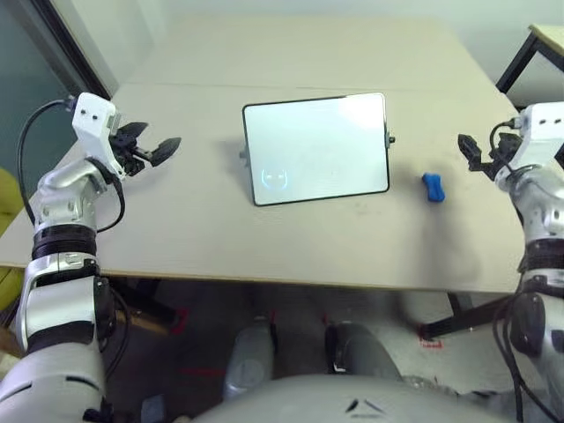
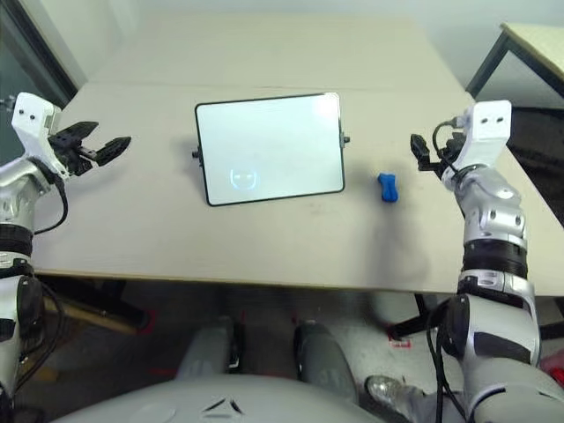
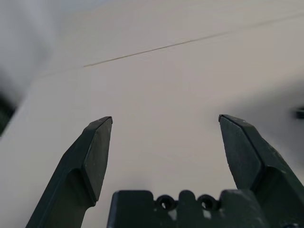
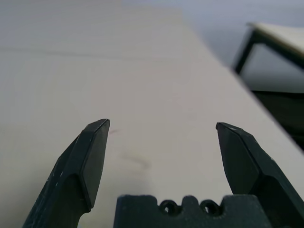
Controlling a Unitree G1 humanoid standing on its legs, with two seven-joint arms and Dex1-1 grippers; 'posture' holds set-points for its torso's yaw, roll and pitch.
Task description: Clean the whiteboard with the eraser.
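The tabletop (image 1: 176, 238) is carrying everything, and its near edge is lying close to the robot. The whiteboard (image 1: 317, 148) is resting near the middle of the tabletop, slightly turned against the edges, and a faint round face mark is being seen in its near left corner. The eraser (image 1: 433, 187) is lying on the tabletop just beside the right edge of the whiteboard, apart from it and not being held.

The left gripper (image 1: 152, 146) is being held above the left part of the tabletop, well apart from the board, with its fingers (image 3: 97, 152) spread wide and empty. The right gripper (image 2: 425, 152) is hovering near the right edge, near the eraser, fingers (image 4: 90, 161) likewise standing wide apart around nothing.

Probably the small eraser is being risked most: a sideways approach could push it toward the near edge. The board, being loose, could slide under wiping if it is not being steadied.
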